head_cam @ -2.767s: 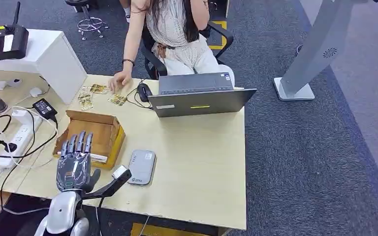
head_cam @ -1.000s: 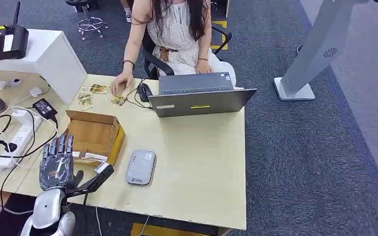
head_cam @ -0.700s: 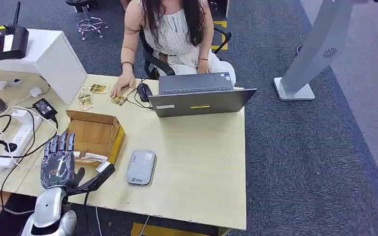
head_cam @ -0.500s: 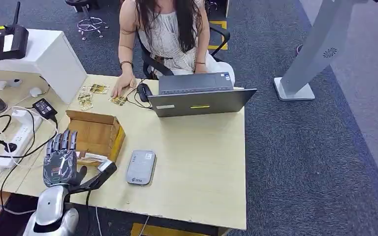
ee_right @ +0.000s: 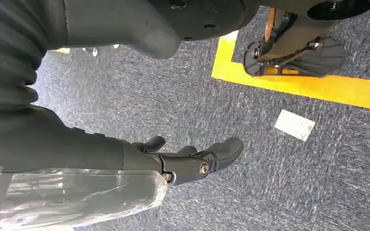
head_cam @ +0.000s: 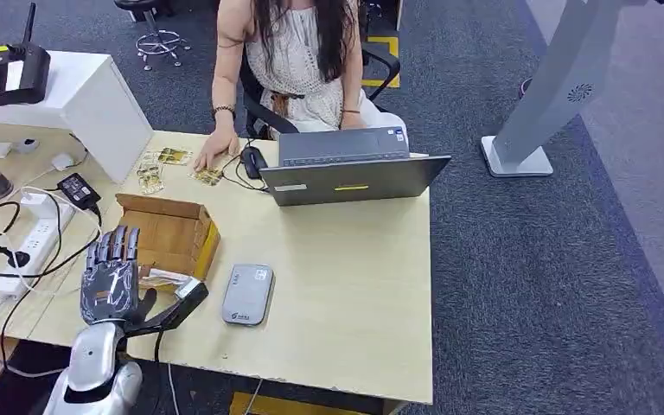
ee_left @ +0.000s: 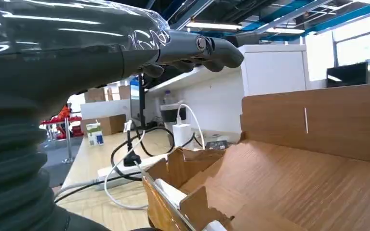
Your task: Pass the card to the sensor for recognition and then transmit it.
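Change: the left hand (head_cam: pixel 111 285) has drifted a little back toward the cardboard box (head_cam: pixel 166 233) over the last second, after first pulling away from it toward 9 o'clock. Its thumb tip has again come near the box's front edge.
Left hand: palm down, fingers (head_cam: pixel 114 244) spread and straight, over the box's 7 o'clock corner, holding nothing. In the left wrist view the fingertips (ee_left: pixel 221 53) hang above the open box with clear air beneath them.
Card: pale cards lie at the front edge of the box (head_cam: pixel 166 277), beside the thumb; the left wrist view shows their white edge (ee_left: pixel 173 192) tucked behind the box's front flap. None has been picked up.
Sensor: the grey reader (head_cam: pixel 248 294) lies flat on the surface at 3 o'clock from the hand, just beside the box, with nothing on it.
Right hand: it hangs (ee_right: pixel 192 161) over the carpet, fingers open and nearly straight, holding nothing.
Person: seated at 12 o'clock behind the laptop (head_cam: pixel 350 169), one hand resting on the surface near small gold packets (head_cam: pixel 160 164).
Meaning: judged from this, the task is at its opening step. The hand seems to be settling its aim on the cards, so grasp, scan and handover all remain.
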Tool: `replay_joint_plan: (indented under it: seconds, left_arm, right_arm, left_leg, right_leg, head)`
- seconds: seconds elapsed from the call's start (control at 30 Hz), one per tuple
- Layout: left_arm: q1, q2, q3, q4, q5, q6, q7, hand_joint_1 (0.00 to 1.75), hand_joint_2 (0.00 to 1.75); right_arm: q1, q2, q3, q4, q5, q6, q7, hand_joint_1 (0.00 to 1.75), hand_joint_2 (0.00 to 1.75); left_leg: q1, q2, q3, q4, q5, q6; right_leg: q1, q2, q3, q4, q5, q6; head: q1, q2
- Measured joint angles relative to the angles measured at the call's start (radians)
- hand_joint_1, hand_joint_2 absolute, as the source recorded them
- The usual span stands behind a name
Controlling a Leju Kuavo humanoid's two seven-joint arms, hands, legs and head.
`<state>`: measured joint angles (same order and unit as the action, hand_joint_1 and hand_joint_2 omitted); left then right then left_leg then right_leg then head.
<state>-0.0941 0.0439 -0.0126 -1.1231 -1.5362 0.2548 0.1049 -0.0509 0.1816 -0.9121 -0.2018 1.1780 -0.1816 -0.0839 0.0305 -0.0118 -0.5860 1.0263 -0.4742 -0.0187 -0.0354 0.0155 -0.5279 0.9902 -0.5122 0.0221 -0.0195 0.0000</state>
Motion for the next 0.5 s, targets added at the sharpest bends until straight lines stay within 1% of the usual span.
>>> replay_joint_plan:
  seconds: [0.5]
  left_arm:
    - [-0.005,0.0,-0.01,0.021,0.0,0.006,-0.003,0.0,1.75]
  right_arm:
    - [0.0,0.0,0.0,0.0,0.003,0.0,0.0,0.0,1.75]
  left_leg:
    - [0.0,0.0,0.0,0.0,0.0,0.0]
  right_leg:
    - [0.0,0.0,0.0,0.0,0.0,0.0]
  head:
    - [0.0,0.0]
